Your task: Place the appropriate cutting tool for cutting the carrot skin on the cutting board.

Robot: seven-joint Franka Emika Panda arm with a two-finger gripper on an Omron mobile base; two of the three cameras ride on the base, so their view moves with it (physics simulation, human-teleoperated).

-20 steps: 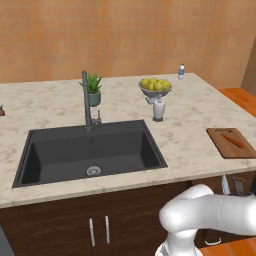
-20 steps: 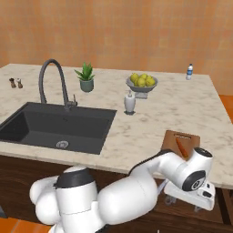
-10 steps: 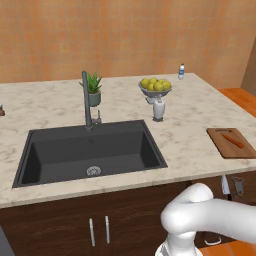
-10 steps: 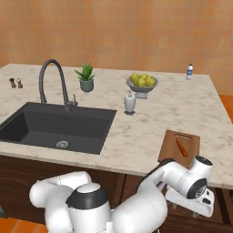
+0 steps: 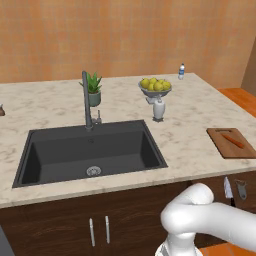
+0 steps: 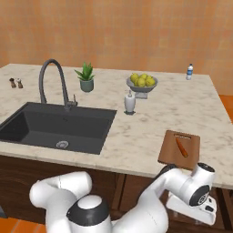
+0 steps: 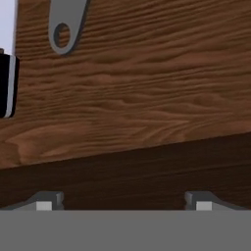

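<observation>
The cutting board (image 5: 224,146) (image 6: 170,152) lies at the counter's right front edge, and the carrot (image 5: 233,140) (image 6: 181,146) rests on it. Below that edge, the cutting tool (image 5: 241,189) and a black-handled knife (image 5: 227,188) lie against dark wood. In the hand view the cutting tool (image 7: 63,27) shows its grey end with a hole at the upper left, and the knife (image 7: 7,86) sits at the left border. My gripper (image 7: 122,203) is open and holds nothing, with both things well above its fingertips (image 7: 46,201). My white hand (image 6: 191,205) hangs below the counter under the board.
A dark sink (image 5: 90,150) with a faucet (image 5: 87,100) fills the counter's left half. Behind it stand a potted plant (image 5: 94,90), a bowl of lemons (image 5: 155,86), a white dispenser (image 5: 158,107) and a small bottle (image 5: 181,71). Two shakers (image 6: 16,83) stand at the far left.
My arm has swung further down and right in front of the cabinet, below the cutting board. The jaws stay wide apart. The board and carrot have not moved, but the tools have slid out with the opening drawer.
</observation>
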